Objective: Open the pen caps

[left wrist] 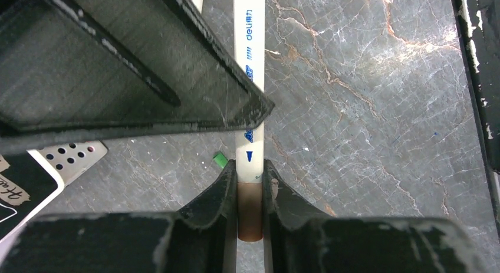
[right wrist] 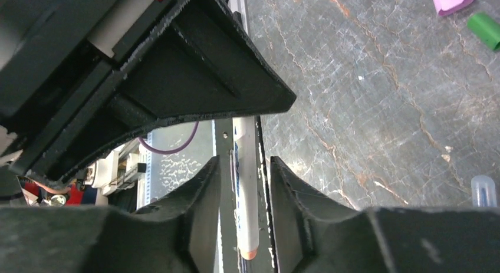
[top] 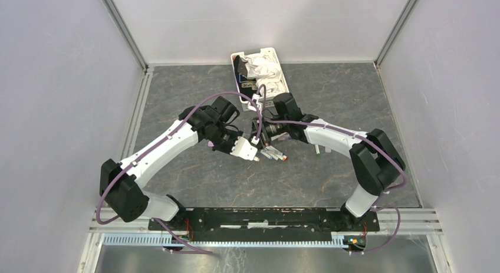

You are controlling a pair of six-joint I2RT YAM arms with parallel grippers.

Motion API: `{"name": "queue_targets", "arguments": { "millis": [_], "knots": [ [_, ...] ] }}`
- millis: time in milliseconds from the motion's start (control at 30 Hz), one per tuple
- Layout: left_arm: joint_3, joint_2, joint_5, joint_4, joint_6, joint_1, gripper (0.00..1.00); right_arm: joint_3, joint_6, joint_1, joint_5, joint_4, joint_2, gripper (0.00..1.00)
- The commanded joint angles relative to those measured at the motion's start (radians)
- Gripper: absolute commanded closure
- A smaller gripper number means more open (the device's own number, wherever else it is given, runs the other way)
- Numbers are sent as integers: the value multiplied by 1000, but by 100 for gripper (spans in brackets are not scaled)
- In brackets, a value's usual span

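White pen (left wrist: 249, 78) wears its brown cap (left wrist: 250, 211); pink cap (right wrist: 451, 0) lies loose.

**A:** What do things stand on?

**B:** A dark grey table top (top: 330, 184) with a marble pattern. The wrist views show its pale and rust-coloured veins sharply.

**A:** And around it?

**B:** 3 plain, pale walls: the left wall (top: 53, 78), the back wall (top: 259, 19) and the right wall (top: 454, 78). 2 metal posts, the left post (top: 122, 28) and the right post (top: 400, 26), run up from the back corners.

**A:** Anything along the edges?

**B:** A silver side rail (top: 134, 125) runs down the left edge, and a silver front rail (top: 421, 221) crosses the near edge.

**A:** The light?

**B:** Soft and even, with only weak shadows on the stone pattern.
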Motion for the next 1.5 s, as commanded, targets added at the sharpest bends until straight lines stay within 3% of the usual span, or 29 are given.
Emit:
{"name": "queue_targets", "arguments": {
  "millis": [0, 100, 233, 400, 467, 733, 867, 1133, 1200, 1467],
  "knots": [
    [6, -12, -16, -2, 15, -13, 87, 59, 47, 27, -25, 94, 29, 56],
    [9, -13, -14, -3, 10, -14, 89, 97, 64, 49, -30, 102, 72, 52],
    [26, -15, 0, -3, -11, -15, 92, 122, 93, 63, -34, 134, 114, 55],
    [25, -22, -15, -9, -13, -15, 98, 103, 91, 60, -29, 139, 106, 92],
    [13, -25, -42, -10, -4, -14, 98, 88, 50, 56, -22, 100, 93, 100],
    [-7, -9, -136, -11, 71, 65, 98, -5, -249, 13, 58, -230, 8, 100],
    [-1, 7, -136, 2, 114, 150, 98, -111, -282, 1, 77, -228, -61, 100],
    [-52, 34, -145, 146, 88, 205, 98, -138, -333, -89, 155, -316, -118, 100],
    [-74, 49, -112, 202, 39, 204, 98, -140, -322, -157, 221, -320, -146, 100],
    [-77, 212, -4, 351, -171, 203, 98, -209, -246, -357, 797, -298, -291, 100]
  ]
}}
